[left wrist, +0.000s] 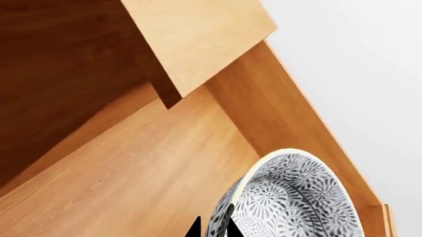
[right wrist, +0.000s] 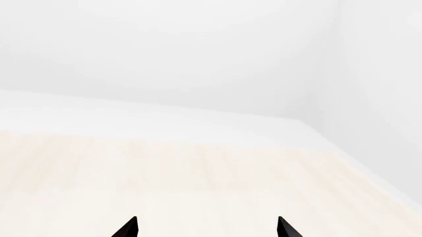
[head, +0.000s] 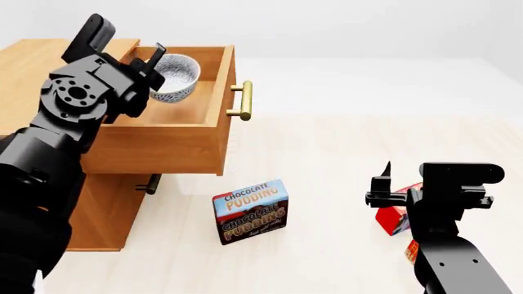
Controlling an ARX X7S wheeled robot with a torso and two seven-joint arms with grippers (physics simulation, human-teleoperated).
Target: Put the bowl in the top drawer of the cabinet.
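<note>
The white bowl [head: 176, 76] with its grey-blue pattern hangs tilted inside the pulled-out top drawer [head: 163, 150] of the wooden cabinet [head: 33, 64]. My left gripper [head: 154, 64] is shut on its rim. In the left wrist view, one fingertip sits on each side of the bowl [left wrist: 300, 197] wall, with the left gripper [left wrist: 212, 223] over the drawer's wooden floor [left wrist: 132, 168]. The drawer's brass handle [head: 242, 100] points right. My right gripper [head: 381, 182] stands open and empty low over the pale surface, far from the cabinet. The right gripper [right wrist: 205, 227] shows only bare floor ahead.
A chocolate pudding box [head: 250, 211] stands on the floor below the open drawer's front. A red box [head: 391, 219] lies partly hidden behind my right arm. The lower drawer's handle [head: 149, 184] shows under the open drawer.
</note>
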